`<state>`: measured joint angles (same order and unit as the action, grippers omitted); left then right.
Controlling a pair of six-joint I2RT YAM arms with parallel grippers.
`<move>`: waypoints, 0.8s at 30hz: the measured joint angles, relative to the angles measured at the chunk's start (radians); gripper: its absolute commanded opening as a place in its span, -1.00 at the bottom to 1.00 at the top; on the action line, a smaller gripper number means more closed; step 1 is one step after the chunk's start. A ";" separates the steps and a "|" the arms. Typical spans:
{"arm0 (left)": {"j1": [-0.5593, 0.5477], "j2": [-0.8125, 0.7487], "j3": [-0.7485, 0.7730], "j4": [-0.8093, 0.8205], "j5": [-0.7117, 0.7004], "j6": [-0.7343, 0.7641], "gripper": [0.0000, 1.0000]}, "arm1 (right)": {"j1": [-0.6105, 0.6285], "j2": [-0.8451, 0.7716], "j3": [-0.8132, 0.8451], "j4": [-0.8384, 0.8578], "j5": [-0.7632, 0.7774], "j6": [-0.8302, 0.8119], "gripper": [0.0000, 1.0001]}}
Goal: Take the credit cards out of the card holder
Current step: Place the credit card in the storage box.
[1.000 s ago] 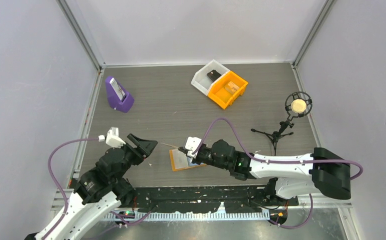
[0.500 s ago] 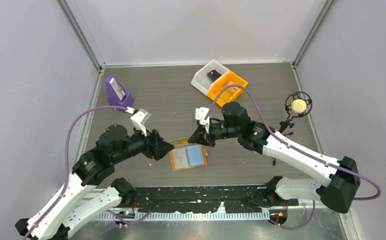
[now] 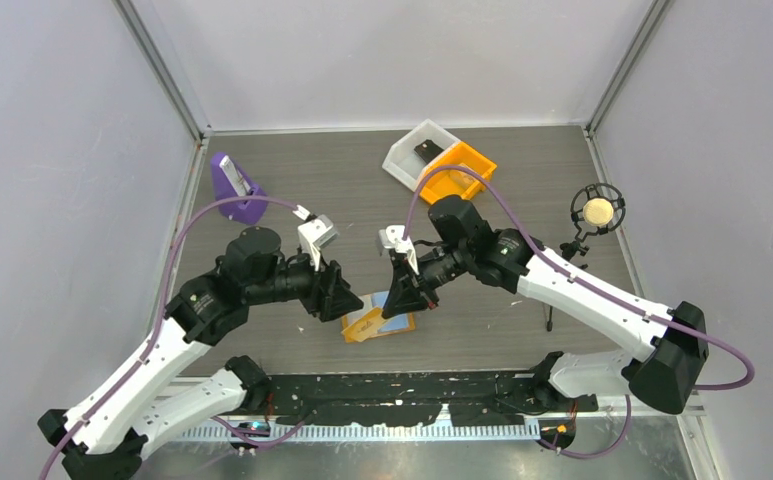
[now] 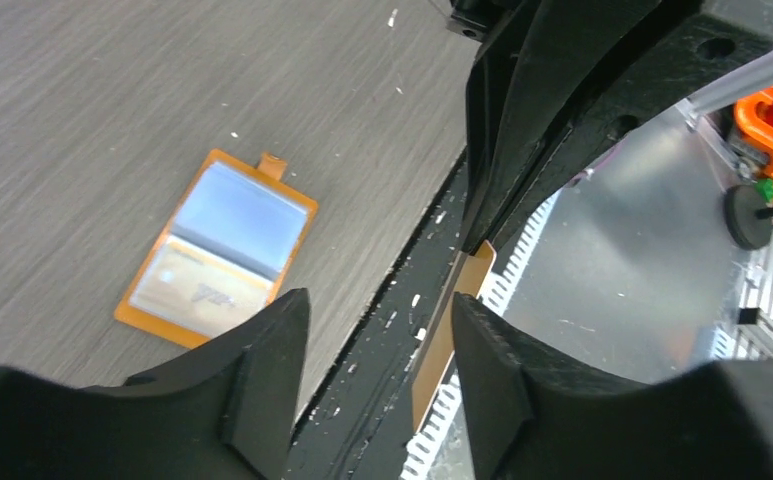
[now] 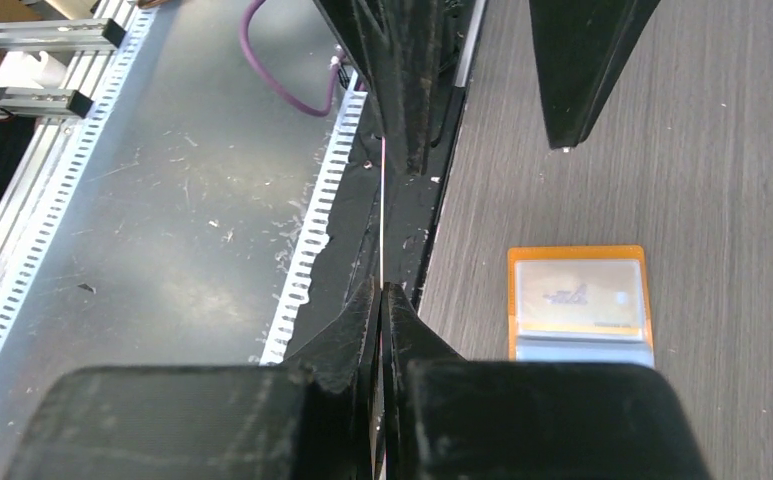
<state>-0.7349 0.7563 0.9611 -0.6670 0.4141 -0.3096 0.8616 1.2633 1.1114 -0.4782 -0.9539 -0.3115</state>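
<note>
Right end effector nearer card holder point(image 3: 372, 326)

L arm point(image 3: 152, 360) & R arm point(image 3: 582, 290): white link shells, blk joint housings. Purple cable point(image 5: 259, 45) loops off each wrist; white cam block point(image 3: 317, 236) there too. Fingers point(image 4: 262, 380) blk, wedge-shaped, matte, scuffed w/ pale specks. Blk base blocks point(image 3: 662, 365) at near edge.

Card holder point(image 3: 374, 325) lying on the table point(image 3: 342, 190), left gripper point(image 3: 355, 304) hovering just left of it, right gripper point(image 3: 394, 308) hanging over its right half, pinching a card point(image 4: 440, 345), bins point(image 3: 474, 160) sitting well behind, stand point(image 3: 234, 190) standing back-left, microphone point(image 3: 596, 210) standing back-right.
</note>
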 measured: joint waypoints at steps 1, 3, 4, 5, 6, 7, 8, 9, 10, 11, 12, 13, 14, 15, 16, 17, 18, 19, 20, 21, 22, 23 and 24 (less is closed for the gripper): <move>0.000 0.005 0.000 0.003 0.012 -0.001 -0.03 | 0.000 0.000 0.001 -0.004 -0.005 0.000 -0.90; 0.000 0.012 -0.001 0.019 0.040 -0.006 -0.11 | 0.000 0.000 0.004 -0.010 -0.010 0.003 -0.90; 0.000 0.012 -0.003 0.032 0.052 -0.010 -0.12 | 0.000 0.000 0.007 -0.013 -0.010 0.004 -0.89; 0.000 0.012 -0.003 0.042 0.063 -0.017 -0.19 | 0.000 0.000 0.009 -0.012 -0.011 0.006 -0.89; 0.000 0.012 -0.004 0.051 0.073 -0.022 -0.24 | 0.000 0.000 0.010 -0.013 -0.011 0.008 -0.90; 0.000 0.013 -0.004 0.058 0.081 -0.024 -0.25 | 0.000 0.000 0.010 -0.013 -0.011 0.010 -0.90; 0.000 0.018 -0.004 0.064 0.089 -0.025 -0.24 | 0.000 0.000 0.010 -0.013 -0.011 0.012 -0.90; 0.000 0.023 -0.004 0.069 0.097 -0.024 -0.17 | 0.000 0.000 0.010 -0.013 -0.011 0.014 -0.89; 0.000 0.031 -0.004 0.072 0.106 -0.024 -0.10 | 0.000 0.000 0.010 -0.013 -0.011 0.017 -0.90; 0.000 0.037 -0.004 0.074 0.111 -0.023 -0.05 | 0.000 0.000 0.010 -0.013 -0.011 0.021 -0.90; 0.000 0.048 -0.004 0.074 0.117 -0.023 -0.03 | 0.000 0.000 0.010 -0.013 -0.011 0.024 -0.89; 0.000 0.055 -0.004 0.073 0.121 -0.024 -0.02 | 0.000 0.000 0.010 -0.013 -0.010 0.029 -0.89; 0.000 0.061 -0.004 0.074 0.126 -0.024 -0.01 | 0.000 0.001 0.011 -0.013 -0.010 0.033 -0.89; 0.000 0.065 -0.004 0.075 0.130 -0.023 -0.01 | 0.000 0.001 0.011 -0.012 -0.010 0.038 -0.89; 0.000 0.066 -0.004 0.077 0.134 -0.023 -0.01 | 0.000 0.002 0.013 -0.013 -0.011 0.045 -0.89; 0.000 0.066 -0.004 0.080 0.137 -0.023 -0.01 | 0.000 0.004 0.013 -0.012 -0.010 0.051 -0.89; 0.000 0.066 -0.004 0.084 0.141 -0.023 -0.02 | 0.000 0.007 0.013 -0.008 -0.009 0.058 -0.89; 0.000 0.066 -0.004 0.087 0.147 -0.023 -0.02 | 0.000 0.010 0.013 -0.005 -0.009 0.062 -0.89; 0.000 0.066 -0.004 0.090 0.151 -0.023 -0.02 | 0.000 0.014 0.013 -0.001 -0.008 0.069 -0.89; 0.000 0.066 -0.005 0.092 0.157 -0.023 -0.02 | 0.000 0.017 0.013 0.003 -0.009 0.076 -0.90; 0.000 0.066 -0.006 0.096 0.161 -0.024 -0.03 | 0.000 0.021 0.013 0.009 -0.009 0.084 -0.89; 0.000 0.066 -0.008 0.098 0.165 -0.024 -0.05 | 0.000 0.024 0.013 0.014 -0.009 0.091 -0.89; 0.000 0.068 -0.010 0.100 0.167 -0.024 -0.06 | 0.000 0.027 0.013 0.019 -0.008 0.099 -0.90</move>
<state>-0.7349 0.8238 0.9508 -0.5674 0.5816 -0.3332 0.8616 1.2903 1.1244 -0.4587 -0.9623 -0.2123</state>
